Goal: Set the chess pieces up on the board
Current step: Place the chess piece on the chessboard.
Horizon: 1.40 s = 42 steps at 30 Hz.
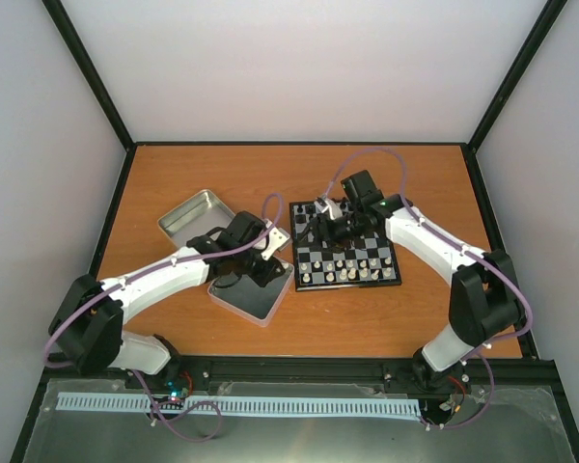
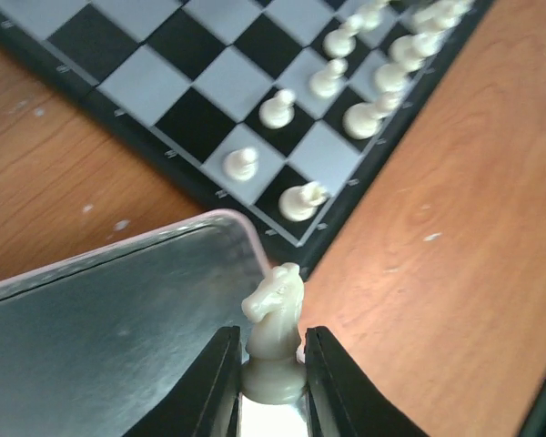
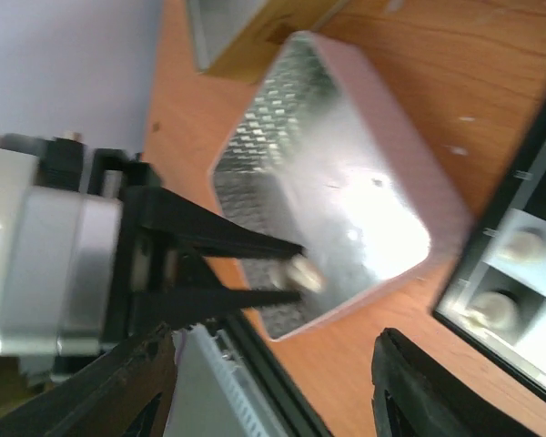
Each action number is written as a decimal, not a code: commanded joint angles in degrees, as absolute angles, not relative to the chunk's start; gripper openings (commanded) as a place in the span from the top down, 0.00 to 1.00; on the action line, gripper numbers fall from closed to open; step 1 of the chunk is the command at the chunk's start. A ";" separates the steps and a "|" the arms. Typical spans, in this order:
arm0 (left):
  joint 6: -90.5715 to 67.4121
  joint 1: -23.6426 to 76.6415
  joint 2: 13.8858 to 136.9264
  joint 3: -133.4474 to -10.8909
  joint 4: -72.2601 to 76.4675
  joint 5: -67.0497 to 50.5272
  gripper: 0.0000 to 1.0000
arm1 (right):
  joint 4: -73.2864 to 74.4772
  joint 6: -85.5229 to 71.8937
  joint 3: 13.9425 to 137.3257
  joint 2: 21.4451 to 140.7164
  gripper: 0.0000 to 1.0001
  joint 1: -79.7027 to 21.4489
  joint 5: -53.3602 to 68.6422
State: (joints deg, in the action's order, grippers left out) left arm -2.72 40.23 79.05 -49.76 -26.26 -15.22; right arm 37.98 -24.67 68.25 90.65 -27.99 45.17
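Note:
My left gripper (image 2: 271, 369) is shut on a white knight (image 2: 275, 314) and holds it upright over the corner of a pink-rimmed metal tin (image 2: 100, 337), just off the board's corner. The board (image 2: 164, 73) carries several white pieces (image 2: 300, 200) along its near edge; in the top view the board (image 1: 391, 280) lies right of centre. In the top view my left gripper (image 1: 267, 253) is just left of the board. My right gripper (image 1: 328, 227) hovers over the board's far left part, open and empty. Its wrist view shows its spread fingers (image 3: 428, 382), the left gripper with the knight (image 3: 302, 273) and the tin (image 3: 346, 173).
A shallow silver tin (image 1: 188, 220) lies at the back left of the table. The pink-rimmed tin (image 1: 241, 301) lies close to the board's left edge. Black pieces (image 1: 314, 214) stand on the board's far side. Walls enclose the table on three sides.

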 commanded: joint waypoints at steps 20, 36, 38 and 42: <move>-7.64 39.91 75.05 -51.02 -20.62 -27.77 0.88 | 30.89 -23.15 62.65 94.26 0.60 -30.23 61.20; -7.10 38.02 73.77 -51.83 -20.19 -31.04 0.88 | 26.95 -25.40 62.13 95.53 0.82 -30.23 64.12; -7.03 37.97 73.69 -51.77 -20.06 -31.48 0.87 | 25.76 -26.38 62.03 95.26 0.85 -30.21 64.01; -7.37 37.97 73.83 -51.72 -20.25 -30.75 0.81 | 23.99 -27.50 62.10 94.00 0.93 -30.23 63.31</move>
